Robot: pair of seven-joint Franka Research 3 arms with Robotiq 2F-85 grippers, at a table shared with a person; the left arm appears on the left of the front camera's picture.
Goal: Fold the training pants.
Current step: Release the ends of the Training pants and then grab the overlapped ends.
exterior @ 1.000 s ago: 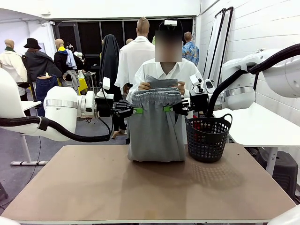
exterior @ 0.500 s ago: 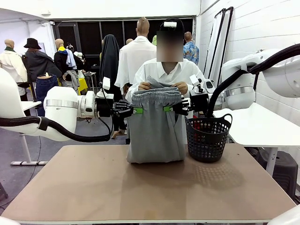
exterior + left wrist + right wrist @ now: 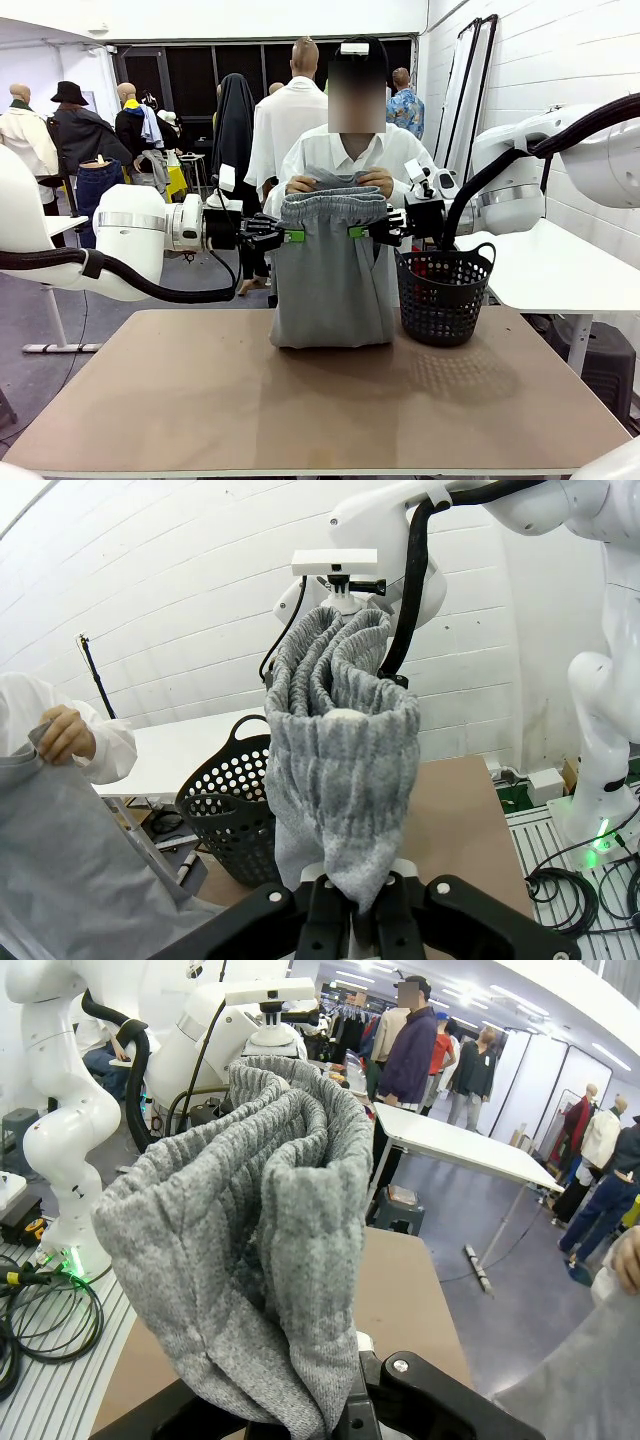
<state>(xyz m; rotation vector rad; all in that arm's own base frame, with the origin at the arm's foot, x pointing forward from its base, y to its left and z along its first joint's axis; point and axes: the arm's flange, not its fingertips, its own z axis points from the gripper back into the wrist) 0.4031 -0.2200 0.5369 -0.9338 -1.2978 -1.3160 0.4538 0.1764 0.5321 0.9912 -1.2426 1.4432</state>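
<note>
pants: where the two arms meet above the surface, the plain light grey soft-fabric training pants (image 3: pixel 330 285) hang upright, with the gathered elastic waistband on top and stretched between both pincers. The lower end rests on the surface.
left pincer (image 3: pixel 291 236): clenched on the waistband's edge on the robot's left; in the left wrist view (image 3: pixel 360 905) the bunched grey fabric (image 3: pixel 340 770) rises straight out of it.
right pincer (image 3: pixel 358 232): clenched on the opposite waistband edge; in the right wrist view (image 3: pixel 335 1415) the fabric (image 3: pixel 260 1210) is pinched at the bottom.
surface: flat tan rectangular tabletop (image 3: pixel 300 410).
basket: black perforated plastic basket with handles (image 3: pixel 445 295), standing on the surface just beside the pants, on the right arm's side.
person: far side, white shirt; one hand (image 3: pixel 303 184) and the other hand (image 3: pixel 375 181) grip a raised piece of grey fabric just behind the waistband.
</note>
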